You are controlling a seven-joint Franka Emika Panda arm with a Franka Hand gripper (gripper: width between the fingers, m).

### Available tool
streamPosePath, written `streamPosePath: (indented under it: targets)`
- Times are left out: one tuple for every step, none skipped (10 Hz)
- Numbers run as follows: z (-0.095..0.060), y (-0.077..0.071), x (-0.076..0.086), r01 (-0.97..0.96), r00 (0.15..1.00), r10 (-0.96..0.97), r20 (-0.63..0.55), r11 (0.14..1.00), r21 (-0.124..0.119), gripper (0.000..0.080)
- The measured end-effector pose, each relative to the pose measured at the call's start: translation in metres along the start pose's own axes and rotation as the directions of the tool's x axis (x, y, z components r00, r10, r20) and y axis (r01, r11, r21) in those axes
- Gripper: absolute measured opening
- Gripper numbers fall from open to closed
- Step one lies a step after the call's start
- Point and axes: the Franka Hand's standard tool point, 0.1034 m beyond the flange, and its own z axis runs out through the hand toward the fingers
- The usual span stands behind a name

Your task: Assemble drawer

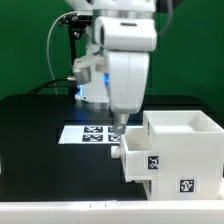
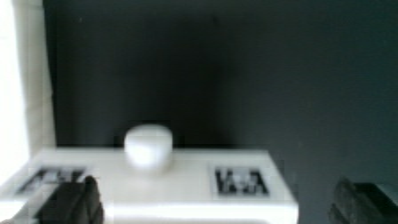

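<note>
Black tabletop (image 1: pixel 40 120) carries the marker board (image 1: pixel 88 133), partly hidden by the arm. At the exterior view's right stands the drawer casing (image 1: pixel 185 150), cut off, a tray (image 1: pixel 140 160) protruding. Gripper (image 1: pixel 120 128) tips sit hidden there; the blurred wrist view shows spread fingers (image 2: pixel 68 205) over a knobbed panel (image 2: pixel 151 165), grasping nothing.
</note>
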Motion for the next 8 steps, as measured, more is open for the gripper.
streamPosePath:
  targets:
    - [0.007, -0.001, -0.008, -0.010, 1.000, 0.010, -0.001, 1.000, 0.009, 0.0648]
    - [0.009, -0.003, -0.012, -0.019, 1.000, 0.019, -0.001, 1.000, 0.015, 0.0649]
    - [0.013, -0.007, -0.013, -0.023, 1.000, 0.023, -0.002, 1.000, 0.016, 0.0649]
    - [0.018, -0.013, -0.012, -0.023, 1.000, 0.023, -0.004, 0.999, 0.026, 0.0649]
    - [0.021, -0.014, -0.008, -0.023, 1.000, 0.023, -0.006, 0.999, 0.028, 0.0649]
    - [0.024, -0.015, -0.005, -0.021, 1.000, 0.022, -0.008, 0.999, 0.029, 0.0649]
    - [0.028, -0.017, -0.002, -0.019, 1.000, 0.019, -0.011, 0.999, 0.032, 0.0649]
    - [0.029, -0.019, 0.001, -0.026, 1.000, 0.027, -0.012, 0.999, 0.035, 0.0649]
